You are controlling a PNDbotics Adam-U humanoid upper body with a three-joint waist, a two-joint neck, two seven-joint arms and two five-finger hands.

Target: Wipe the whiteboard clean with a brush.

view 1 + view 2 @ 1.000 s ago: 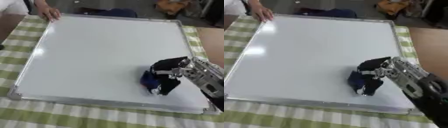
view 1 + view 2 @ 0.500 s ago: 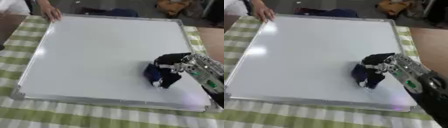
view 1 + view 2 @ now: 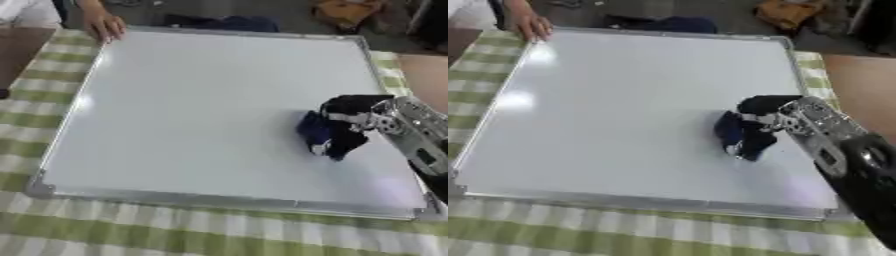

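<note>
Left eye view: the right robot hand [image 3: 354, 122], fingers curled round a dark blue brush [image 3: 314, 131], presses it on the whiteboard [image 3: 192, 105], right of centre.

Right eye view: a person's hand [image 3: 529, 25] rests on the whiteboard's far left corner, over the checked counter [image 3: 579, 239].

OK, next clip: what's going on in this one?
The robot's right hand is curled round a dark blue brush and holds it down on the right half of a whiteboard that lies flat on a green checked tablecloth. The board's surface shows no marks in either view. A person's hand rests on the board's far left corner. The robot's left hand does not appear.
</note>
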